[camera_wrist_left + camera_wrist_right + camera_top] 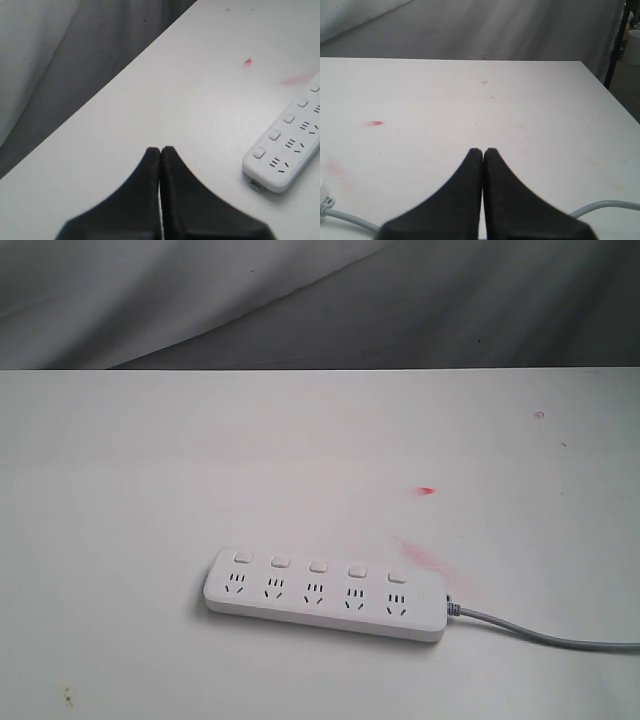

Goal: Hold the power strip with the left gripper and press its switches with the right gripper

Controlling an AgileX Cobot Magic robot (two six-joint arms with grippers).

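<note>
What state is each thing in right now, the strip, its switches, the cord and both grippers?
power strip, lying flat on the table, unheld, all sockets empty
switches, untouched, on or off unclear
grey cord, attached, trailing across the table
left gripper, shut, empty, clear of the strip
right gripper, shut, empty

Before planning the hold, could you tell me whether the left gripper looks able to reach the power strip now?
Probably yes: the left gripper is shut and empty, and only bare table lies between it and the power strip. It must open first.
</note>
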